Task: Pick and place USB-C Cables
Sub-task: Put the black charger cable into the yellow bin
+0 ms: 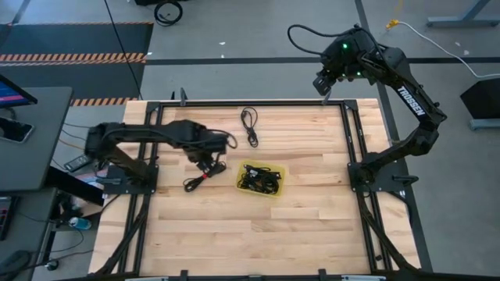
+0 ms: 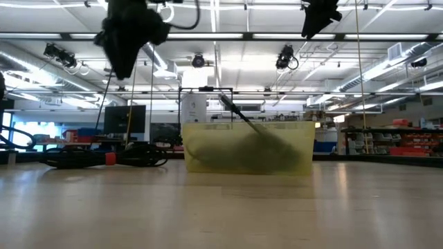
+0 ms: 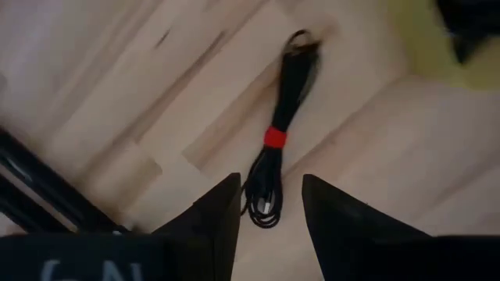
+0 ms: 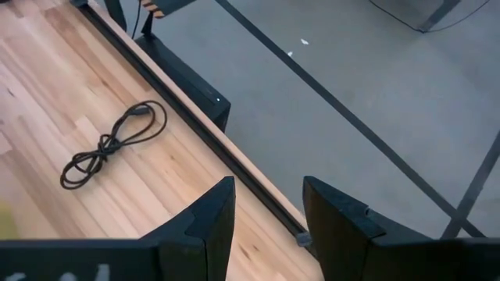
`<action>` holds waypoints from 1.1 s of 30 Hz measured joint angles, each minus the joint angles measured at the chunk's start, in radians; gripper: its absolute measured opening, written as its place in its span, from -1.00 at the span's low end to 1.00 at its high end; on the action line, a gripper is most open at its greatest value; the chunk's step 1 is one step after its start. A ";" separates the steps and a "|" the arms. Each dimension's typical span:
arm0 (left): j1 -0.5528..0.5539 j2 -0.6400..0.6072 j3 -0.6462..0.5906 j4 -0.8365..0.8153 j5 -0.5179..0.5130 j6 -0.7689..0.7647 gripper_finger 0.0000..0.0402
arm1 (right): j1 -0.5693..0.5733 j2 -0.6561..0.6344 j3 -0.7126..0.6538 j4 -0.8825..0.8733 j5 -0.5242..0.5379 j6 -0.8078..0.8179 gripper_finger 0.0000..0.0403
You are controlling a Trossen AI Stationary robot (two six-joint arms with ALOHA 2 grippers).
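A bundled black USB-C cable [image 3: 280, 152] with a red tie lies flat on the wooden table [image 1: 234, 234], left of a yellow bin [image 1: 275, 187]. The bin holds several more black cables [image 1: 258, 179]. My left gripper [image 3: 271, 211] hangs open above the bundled cable [image 1: 194, 183], pointing down, well clear of it in the low view [image 2: 128, 41]. A loose cable [image 4: 113, 144] lies near the table's far edge [image 1: 250, 125]. My right gripper [image 4: 268, 211] is open and empty, high over the table's far right corner [image 1: 323, 84].
Black frame rails [image 1: 258, 102] run along the table's far edge and both sides. The wide near half of the table is bare wood. In the low view the bin [image 2: 246, 146] stands mid-table, with the bundled cable [image 2: 104, 158] to its left.
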 joint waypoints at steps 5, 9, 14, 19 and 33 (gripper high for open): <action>0.003 -0.074 -0.208 0.143 -0.005 -0.170 -0.28 | 0.003 0.000 0.000 0.017 -0.001 0.000 -0.22; 0.003 -0.079 -0.318 0.247 -0.002 -0.205 -0.28 | 0.005 0.000 0.000 0.035 -0.016 0.000 -0.22; 0.001 -0.066 -0.399 0.347 0.026 -0.255 -0.28 | 0.005 0.000 0.000 0.047 -0.026 0.004 -0.22; 0.001 -0.068 -0.442 0.464 0.078 -0.135 -0.28 | 0.005 0.000 0.000 0.049 -0.026 0.009 -0.22; -0.010 -0.068 -0.522 0.562 0.081 0.216 -0.18 | 0.006 0.000 0.000 0.049 -0.029 0.028 -0.22</action>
